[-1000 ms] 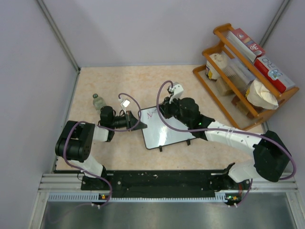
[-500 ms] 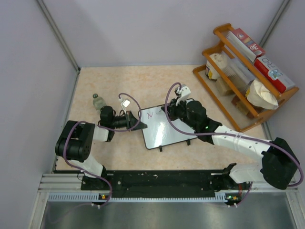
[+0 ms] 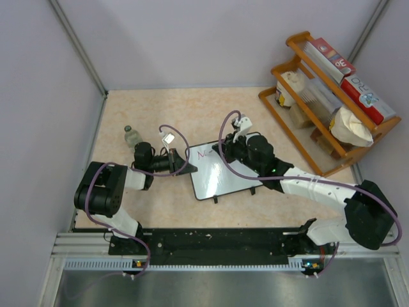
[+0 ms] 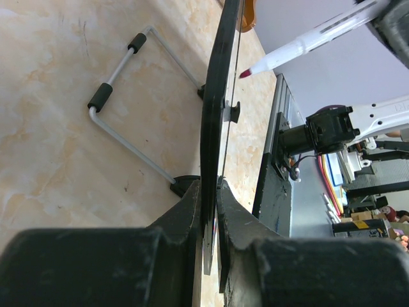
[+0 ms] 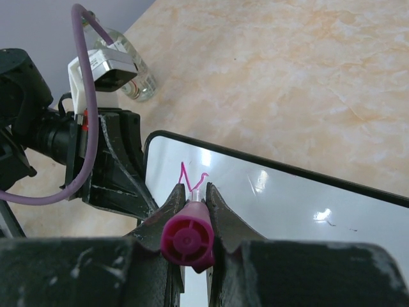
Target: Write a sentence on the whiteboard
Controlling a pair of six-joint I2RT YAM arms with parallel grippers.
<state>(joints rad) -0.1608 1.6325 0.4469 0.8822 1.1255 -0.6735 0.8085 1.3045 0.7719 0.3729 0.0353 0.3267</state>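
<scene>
Well, the only legible writing on the whiteboard [image 3: 225, 178] is the start of the sentence [image 5: 190, 175]: a thin magenta zigzag like a capital N, then a small hook, up in the far left corner of the glossy white face; I can make out no whole word. Over on the slatted wooden rack [image 3: 300, 131] at the right, one red-and-white box [image 3: 333, 57] shows what looks like "30", and the box below it carries large letters I cannot read with confidence. The board has a thin black rounded frame and lies near the middle of the beige marbled table [image 3: 160, 105], with a bent wire stand [image 4: 118, 96] in two black sleeves behind it. A small clear glass bottle [image 3: 131, 135] stands to the left. My left arm lies low and folded, reaching rightwards, and the left gripper [image 4: 209, 192] has its jaws pressed onto the board's left edge. My right arm stretches in from the right with its gripper held nearly level, pointing at the board; the right gripper [image 5: 193, 195] pinches a white-barrelled marker [image 4: 300, 45] with a magenta end cap, its tip just beside the strokes, though I cannot tell whether it touches the surface.
</scene>
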